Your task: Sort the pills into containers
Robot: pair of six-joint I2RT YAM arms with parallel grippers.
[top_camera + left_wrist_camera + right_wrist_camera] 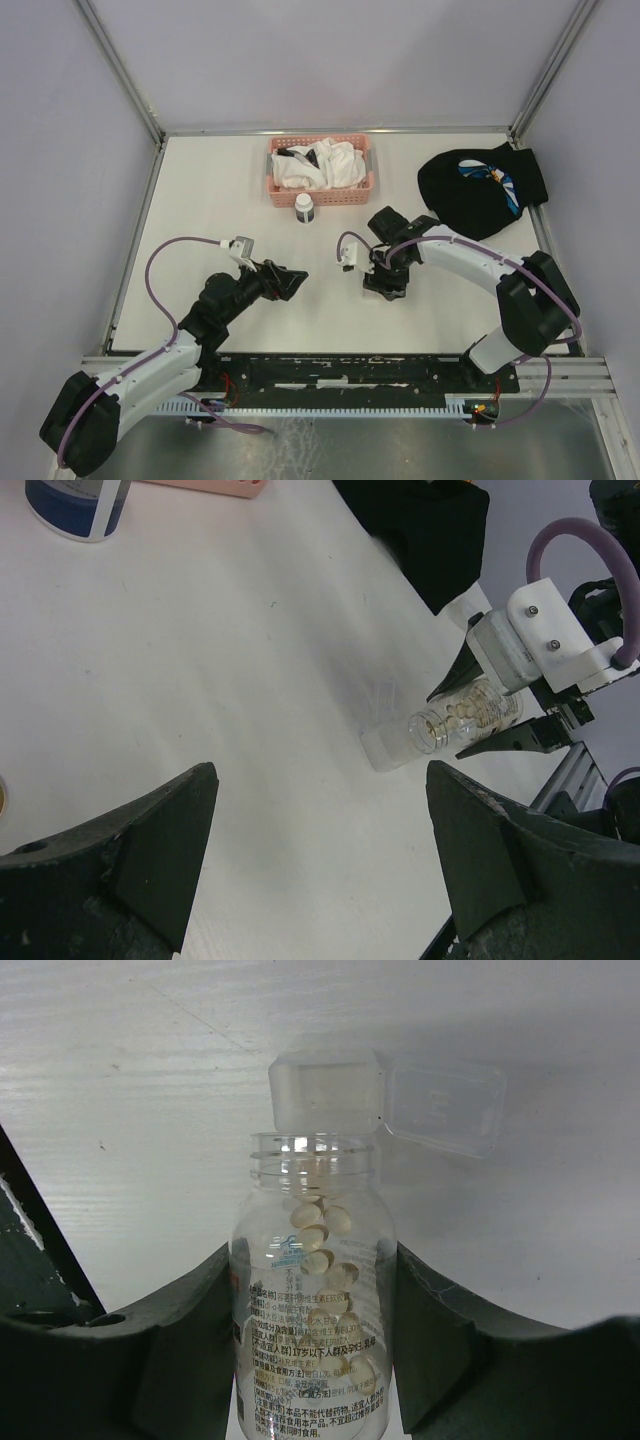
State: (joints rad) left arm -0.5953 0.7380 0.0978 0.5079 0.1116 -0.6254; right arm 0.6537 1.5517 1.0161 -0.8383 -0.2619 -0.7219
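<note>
My right gripper point(312, 1280) is shut on a clear pill bottle point(312, 1360) with no cap, holding several pale yellow pills point(318, 1235). The bottle's mouth points at a small clear plastic container point(325, 1095) lying on the table with its lid point(445, 1105) swung open; I cannot see pills in it. In the left wrist view the bottle point(465, 712) lies nearly level, its mouth over the container point(388, 750). My left gripper point(320, 865) is open and empty, hovering just left of them. From above, the left gripper point(285, 283) and right gripper point(386, 282) face each other mid-table.
A pink mesh basket point(282, 190) with white cloths stands at the back. A white-capped bottle point(304, 208) stands in front of it and shows in the left wrist view point(75, 505). A black cloth point(478, 190) lies at the back right.
</note>
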